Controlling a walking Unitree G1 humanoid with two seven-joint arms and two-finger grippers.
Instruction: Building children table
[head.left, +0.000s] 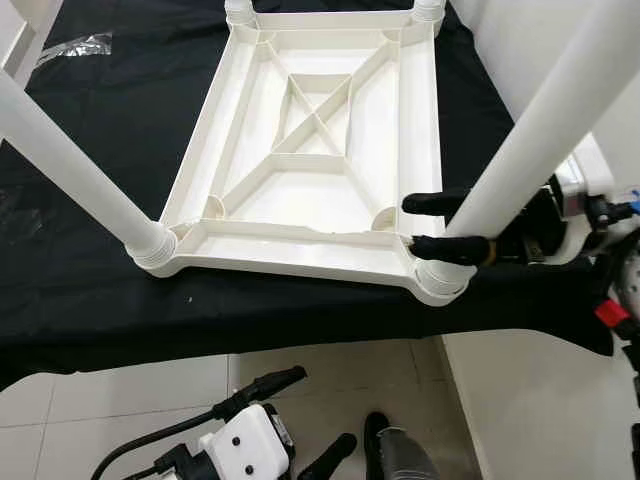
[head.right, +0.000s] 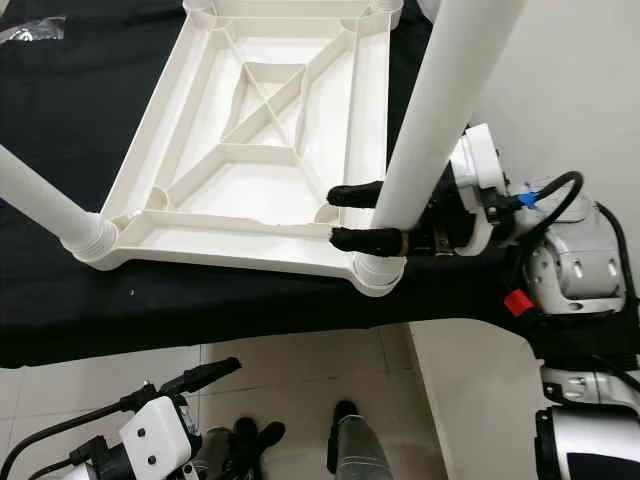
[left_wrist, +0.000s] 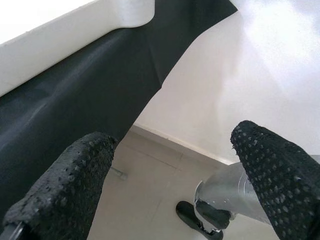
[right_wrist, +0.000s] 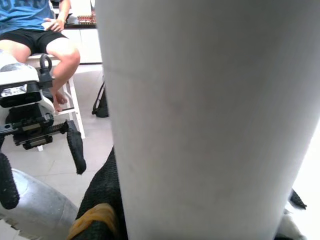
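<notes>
The white plastic children's table top (head.left: 290, 262) lies upside down on a black cloth, its ribbed underside facing up. White legs stand in its corners: the near left leg (head.left: 70, 160), the near right leg (head.left: 540, 130), and two far ones (head.left: 238, 10) at the back. My right gripper (head.left: 412, 223) reaches in from the right, shut on the near right leg just above its socket (head.right: 378, 272), one black finger on each side. My left gripper (left_wrist: 170, 185) hangs open below the cloth's edge, over the floor, holding nothing.
The black cloth (head.left: 100, 300) covers a low surface and hangs over its front edge. Pale floor tiles (head.left: 120, 400) lie below, and a white wall (head.right: 560, 90) is close on the right. A seated person (right_wrist: 35, 30) is behind in the right wrist view.
</notes>
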